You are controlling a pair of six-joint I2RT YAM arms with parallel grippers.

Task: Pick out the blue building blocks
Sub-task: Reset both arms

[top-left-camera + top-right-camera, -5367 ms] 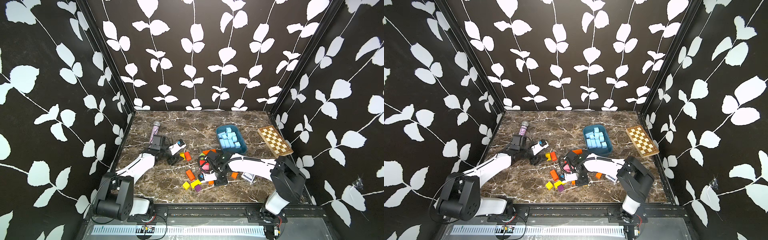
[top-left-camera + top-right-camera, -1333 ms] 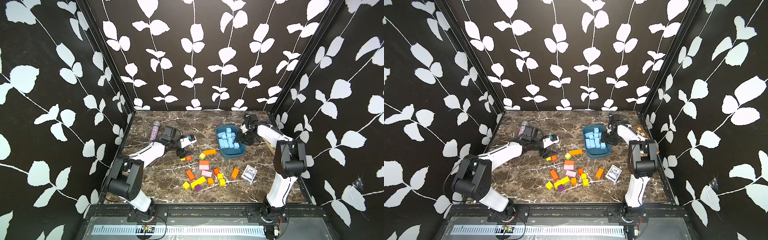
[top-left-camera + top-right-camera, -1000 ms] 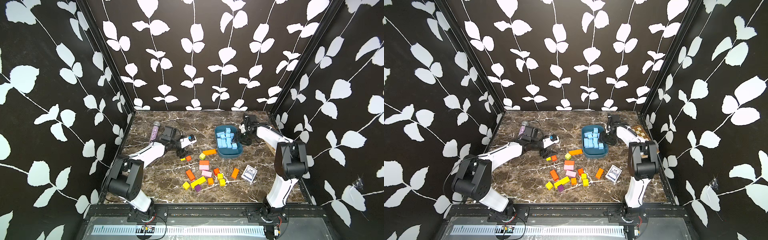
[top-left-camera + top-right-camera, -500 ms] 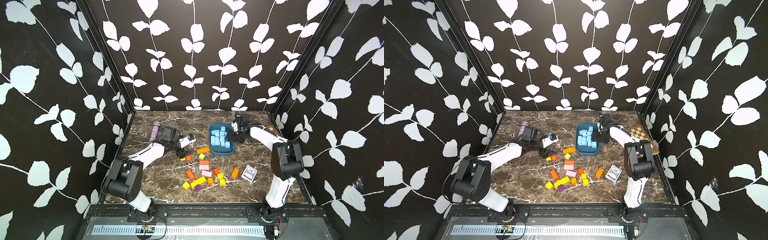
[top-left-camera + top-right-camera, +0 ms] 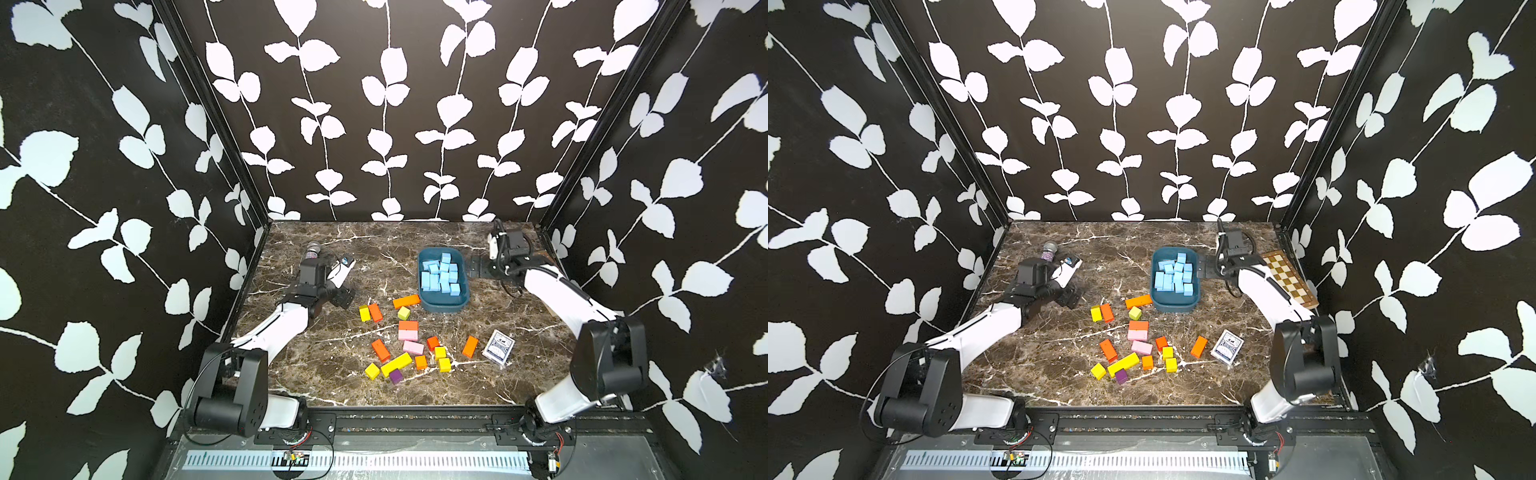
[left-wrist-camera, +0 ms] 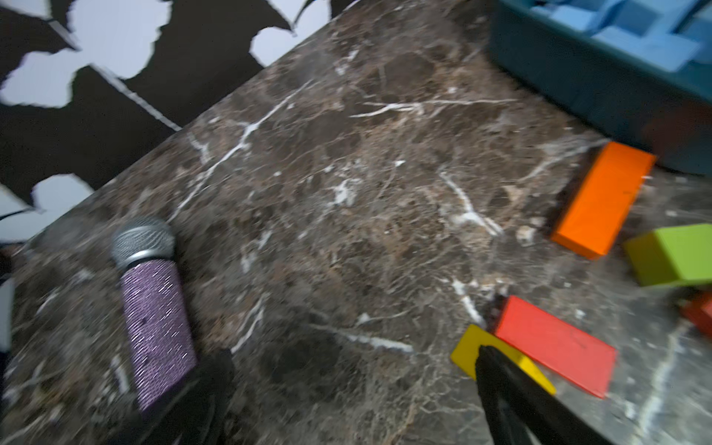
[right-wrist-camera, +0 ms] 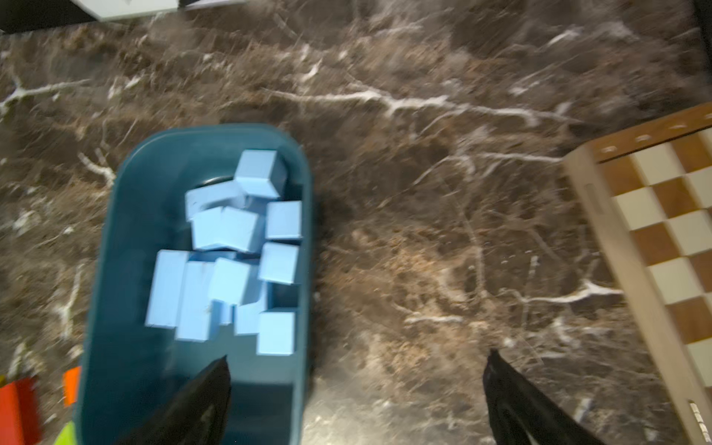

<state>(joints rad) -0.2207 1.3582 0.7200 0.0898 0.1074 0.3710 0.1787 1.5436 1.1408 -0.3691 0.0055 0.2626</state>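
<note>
The blue building blocks [image 5: 440, 276] [image 5: 1174, 275] lie heaped inside a dark teal tray [image 5: 442, 307] [image 5: 1175, 308] at mid-table, as the right wrist view also shows for the blocks [image 7: 231, 246] and the tray [image 7: 127, 239]. My right gripper [image 5: 478, 268] [image 7: 357, 356] hovers open at the tray's right wall, one finger over the tray, the other over bare marble. My left gripper [image 5: 340, 286] [image 6: 354, 351] is open and empty, low over the marble left of the tray.
Several loose orange, yellow, pink and purple blocks [image 5: 409, 336] are scattered in front of the tray. A purple microphone [image 5: 312, 251] [image 6: 154, 316] lies by the left gripper. A chessboard [image 5: 1289, 278] sits at the right edge. A card deck [image 5: 498, 347] lies front right.
The tray slid left toward the loose blocks with my right gripper at its rim. Those jaws then opened and drew back a little. The left jaws opened wider.
</note>
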